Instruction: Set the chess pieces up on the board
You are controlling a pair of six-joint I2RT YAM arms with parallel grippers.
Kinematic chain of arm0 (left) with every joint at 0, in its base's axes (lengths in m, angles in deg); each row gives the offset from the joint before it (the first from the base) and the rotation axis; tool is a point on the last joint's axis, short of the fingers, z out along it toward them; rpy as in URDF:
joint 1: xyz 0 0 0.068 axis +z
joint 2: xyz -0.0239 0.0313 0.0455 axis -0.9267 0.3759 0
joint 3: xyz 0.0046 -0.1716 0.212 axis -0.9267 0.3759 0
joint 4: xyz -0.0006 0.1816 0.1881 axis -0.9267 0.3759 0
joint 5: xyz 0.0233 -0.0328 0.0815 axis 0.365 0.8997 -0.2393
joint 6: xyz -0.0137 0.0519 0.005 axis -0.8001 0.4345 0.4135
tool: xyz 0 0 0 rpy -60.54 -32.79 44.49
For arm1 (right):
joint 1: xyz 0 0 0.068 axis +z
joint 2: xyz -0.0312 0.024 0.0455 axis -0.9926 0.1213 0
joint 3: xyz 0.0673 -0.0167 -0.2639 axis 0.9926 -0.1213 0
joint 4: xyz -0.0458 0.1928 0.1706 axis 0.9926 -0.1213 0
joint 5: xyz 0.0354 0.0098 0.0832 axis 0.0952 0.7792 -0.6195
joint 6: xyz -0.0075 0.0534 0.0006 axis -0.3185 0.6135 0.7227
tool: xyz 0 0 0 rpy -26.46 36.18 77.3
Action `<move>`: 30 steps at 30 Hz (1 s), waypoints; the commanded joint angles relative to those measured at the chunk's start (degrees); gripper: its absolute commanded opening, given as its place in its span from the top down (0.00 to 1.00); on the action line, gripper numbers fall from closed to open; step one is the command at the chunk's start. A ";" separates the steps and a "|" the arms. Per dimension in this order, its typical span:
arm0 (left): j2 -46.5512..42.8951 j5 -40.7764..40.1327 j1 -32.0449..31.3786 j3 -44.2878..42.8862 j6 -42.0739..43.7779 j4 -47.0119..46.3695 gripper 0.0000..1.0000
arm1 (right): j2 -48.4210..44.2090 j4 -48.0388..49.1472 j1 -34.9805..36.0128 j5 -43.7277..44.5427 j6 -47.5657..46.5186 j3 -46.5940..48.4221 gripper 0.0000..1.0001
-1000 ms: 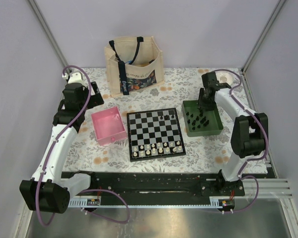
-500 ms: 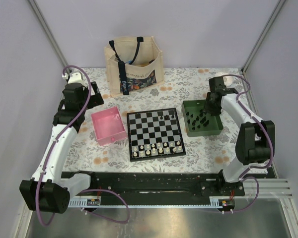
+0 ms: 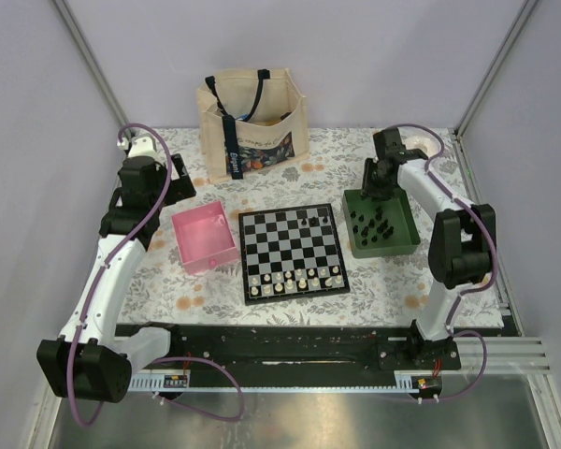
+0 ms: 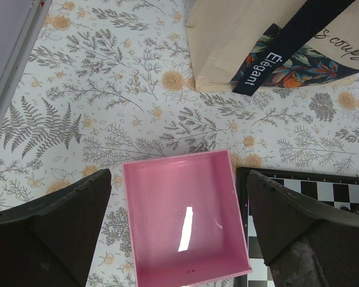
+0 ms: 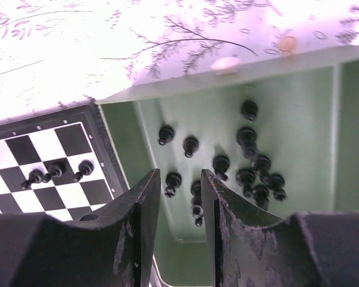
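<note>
The board (image 3: 292, 251) lies at the table's middle. A few black chess pieces (image 3: 310, 221) stand near its far right corner, also in the right wrist view (image 5: 55, 171). Small white pieces fill its near rows. Several more black pieces (image 5: 251, 158) lie in the green tray (image 3: 407, 245) to the right of the board. My right gripper (image 3: 373, 187) hovers over that tray's far left part, its jaws a narrow gap apart and empty (image 5: 179, 177), with a piece (image 5: 173, 180) on the tray floor below the gap. My left gripper (image 4: 178, 179) is wide open above the pink tray (image 4: 167, 197).
The pink tray (image 3: 206, 239) sits left of the board and looks empty. A beige tote bag (image 3: 252, 122) stands at the back centre. A white dish (image 3: 428, 146) is at the far right corner. Grey walls close in both sides.
My right gripper swung right over the green tray, then back left to its far left part. The left arm and the board's pieces have not moved.
</note>
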 commanded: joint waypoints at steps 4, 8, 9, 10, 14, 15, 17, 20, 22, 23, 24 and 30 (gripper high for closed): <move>-0.08 0.25 0.14 -0.66 0.56 -1.78 0.01 | 5.44 -0.75 1.23 -3.80 -4.60 4.74 0.59; -0.08 -0.11 0.05 -0.66 0.65 -1.78 0.01 | 6.23 -1.10 1.41 -3.28 -6.01 4.30 0.60; -0.16 -0.11 0.14 -0.58 0.74 -1.87 0.01 | 6.41 -1.19 1.41 -3.45 -6.27 4.21 0.60; -0.16 0.07 0.23 -0.66 0.74 -1.79 0.01 | 6.49 -1.28 1.41 -3.71 -6.27 4.21 0.60; 0.01 0.15 0.23 -0.66 0.65 -1.78 0.01 | 7.46 -2.15 1.76 -3.98 -6.54 4.30 0.60; 0.10 0.33 0.14 -0.66 0.65 -1.87 0.01 | 7.55 -2.42 1.93 -3.89 -6.45 4.39 0.60; 0.01 0.59 0.14 -0.58 0.65 -1.87 0.01 | 7.81 -2.59 1.85 -3.63 -6.01 4.12 0.60; -0.08 0.33 0.14 -0.58 0.65 -1.78 0.01 | 7.90 -2.60 1.85 -3.36 -5.92 3.16 0.60; -0.08 0.24 0.14 -0.49 0.65 -1.78 0.01 | 8.08 -2.33 1.85 -3.28 -5.92 2.72 0.60; -0.16 0.24 0.14 -0.66 0.65 -1.78 0.01 | 8.34 -2.16 1.85 -3.54 -5.92 2.72 0.60; -0.08 0.33 0.14 -0.66 0.65 -1.78 0.01 | 8.60 -2.07 1.94 -3.71 -5.83 2.80 0.60; -0.08 0.24 0.14 -0.66 0.65 -1.78 0.01 | 10.18 -1.98 1.85 -3.80 -5.48 3.51 0.60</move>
